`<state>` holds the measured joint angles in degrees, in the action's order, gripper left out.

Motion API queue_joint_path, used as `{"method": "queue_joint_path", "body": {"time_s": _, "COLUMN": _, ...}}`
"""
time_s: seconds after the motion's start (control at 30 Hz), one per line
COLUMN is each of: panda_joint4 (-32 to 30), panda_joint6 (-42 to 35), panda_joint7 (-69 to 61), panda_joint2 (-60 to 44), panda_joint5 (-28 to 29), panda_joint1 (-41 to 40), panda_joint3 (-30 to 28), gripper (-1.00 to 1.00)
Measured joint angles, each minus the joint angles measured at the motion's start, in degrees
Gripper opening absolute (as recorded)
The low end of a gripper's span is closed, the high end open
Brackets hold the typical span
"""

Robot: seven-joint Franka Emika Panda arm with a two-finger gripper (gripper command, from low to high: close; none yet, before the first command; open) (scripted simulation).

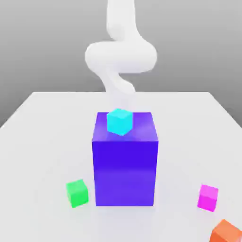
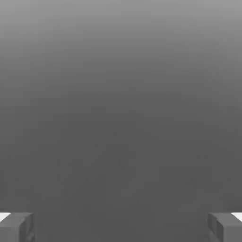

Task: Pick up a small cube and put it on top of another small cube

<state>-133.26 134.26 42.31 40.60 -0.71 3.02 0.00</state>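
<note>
With your gripper [image 2: 121,227] wide open and empty, that small magenta cube [image 1: 208,197], sitting on the table [image 1: 42,142] at the exterior view's right, looks light and rigid, so pinch two opposite flat faces.

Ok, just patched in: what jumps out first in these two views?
The big blue-violet block stands mid-table with a cyan cube on top. The green cube sits on the exterior view's left, the magenta cube on its right. The gripper is open, holding nothing.
</note>
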Motion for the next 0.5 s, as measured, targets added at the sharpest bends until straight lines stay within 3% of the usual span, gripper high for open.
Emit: {"method": "queue_joint_path", "body": {"time_s": 0.5, "panda_joint4": -8.9, "panda_joint6": 14.9, "panda_joint7": -20.2, "panda_joint2": -31.5, "panda_joint5": -2.8, "panda_joint1": 15.1, "panda_joint3": 4.1, "gripper": 0.00}}
